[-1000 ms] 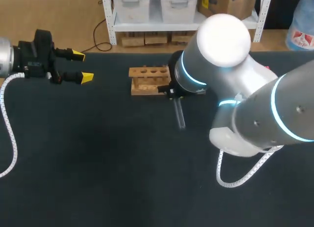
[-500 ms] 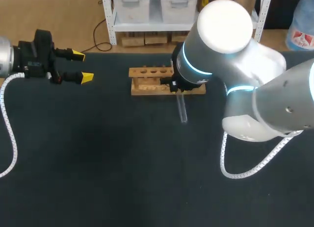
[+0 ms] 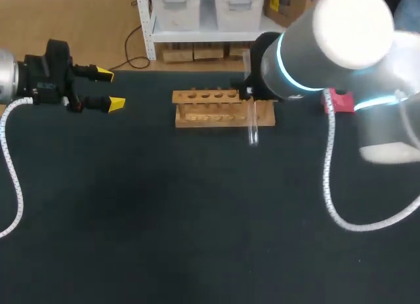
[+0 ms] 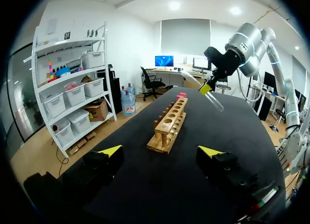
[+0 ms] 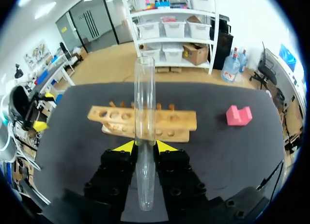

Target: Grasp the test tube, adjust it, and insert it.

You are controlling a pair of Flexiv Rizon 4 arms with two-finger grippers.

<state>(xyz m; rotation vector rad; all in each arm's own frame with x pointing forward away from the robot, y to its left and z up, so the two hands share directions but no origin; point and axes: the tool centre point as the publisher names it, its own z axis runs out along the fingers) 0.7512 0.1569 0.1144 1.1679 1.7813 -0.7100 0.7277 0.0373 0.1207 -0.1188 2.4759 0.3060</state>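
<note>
holding the test tube [image 5: 144,103] pinched between both yellow tips, the right gripper [image 5: 145,145] sits narrow on the glass, gripping it partway along so tube sticks out past the fingers on both sides. the tube is up in the air, clear of the table [image 3: 164,218]. from the head view it hangs over the right end of the wooden rack [image 3: 203,107], one end reaching out over the cloth just in front of it. the left wrist view shows it tilted, raised above the rack's far end. a pink block [image 3: 338,102] lies on the table to the right of the rack, apart from it. over at the left edge, the left gripper [image 3: 110,87] hovers with its fingers spread wide, nothing between them, well apart from the rack.
</note>
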